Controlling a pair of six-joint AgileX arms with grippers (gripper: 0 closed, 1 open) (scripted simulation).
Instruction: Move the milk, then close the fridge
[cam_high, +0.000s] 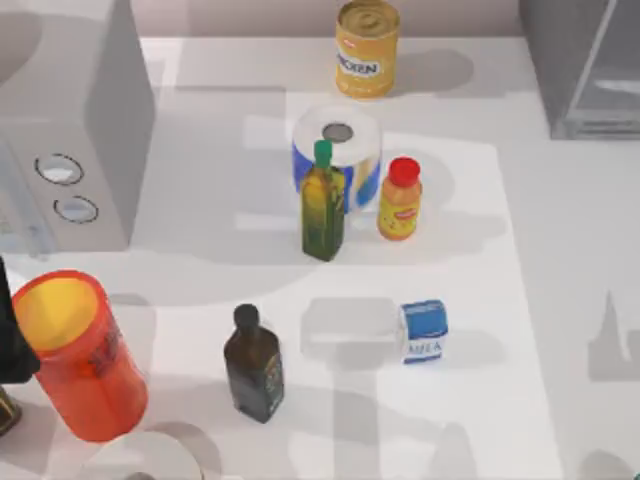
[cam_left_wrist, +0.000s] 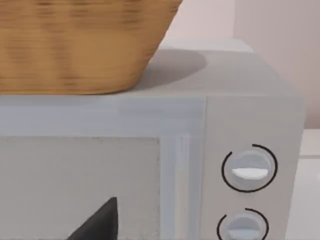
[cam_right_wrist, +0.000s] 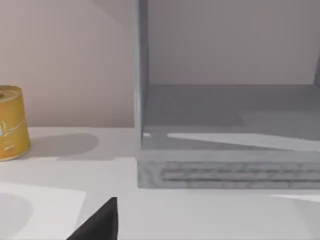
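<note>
The milk (cam_high: 424, 332), a small white carton with a blue top, stands alone right of the table's middle. At the back right corner is the fridge (cam_high: 590, 65), a large grey cabinet; in the right wrist view the fridge (cam_right_wrist: 230, 125) is open and its grey inside shows. My left arm (cam_high: 10, 340) is at the table's left edge beside an orange tumbler, far from the milk. A dark bit of my left gripper (cam_left_wrist: 100, 225) points at the box with two dials. A dark bit of my right gripper (cam_right_wrist: 100, 222) faces the fridge from a distance.
A grey box with two dials (cam_high: 70, 130) fills the back left, with a wicker basket (cam_left_wrist: 75, 45) on top. Behind the milk stand a green oil bottle (cam_high: 323, 205), an orange bottle (cam_high: 400, 200), a paper roll (cam_high: 337, 150) and a yellow can (cam_high: 367, 47). A dark bottle (cam_high: 252, 365) and an orange tumbler (cam_high: 75, 355) stand front left.
</note>
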